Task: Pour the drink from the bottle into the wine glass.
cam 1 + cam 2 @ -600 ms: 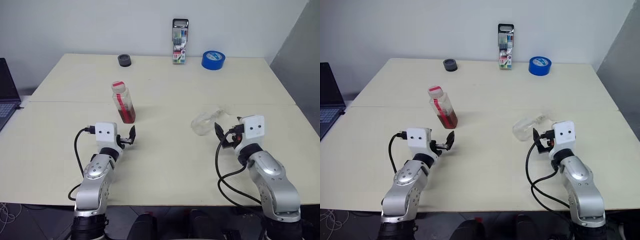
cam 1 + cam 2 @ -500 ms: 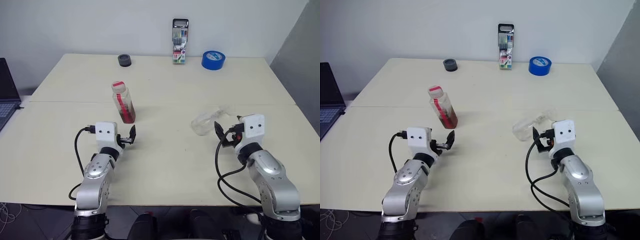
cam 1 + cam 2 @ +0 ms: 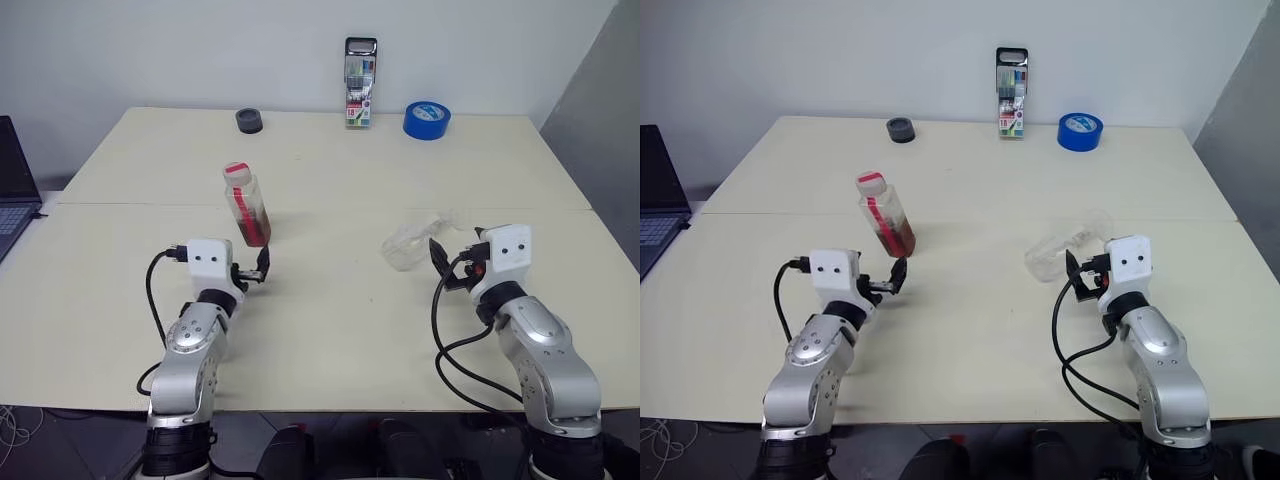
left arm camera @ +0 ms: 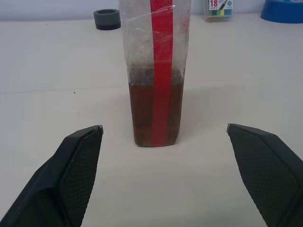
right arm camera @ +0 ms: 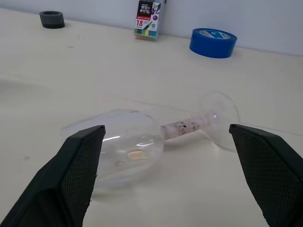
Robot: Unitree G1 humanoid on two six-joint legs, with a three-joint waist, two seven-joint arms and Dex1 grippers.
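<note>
bottle (image 4: 158, 71) stands ahead between spread left fingers (image 4: 75, 163); right fingers (image 5: 78, 161) spread

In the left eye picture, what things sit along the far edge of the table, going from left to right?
Dark round ring → tall marker-pen case → blue tape roll.

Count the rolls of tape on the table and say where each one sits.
2. The blue tape roll lies at the table's far edge, right of the marker-pen case. The smaller dark grey roll lies at the same far edge, left of the case, beyond the bottle.
</note>
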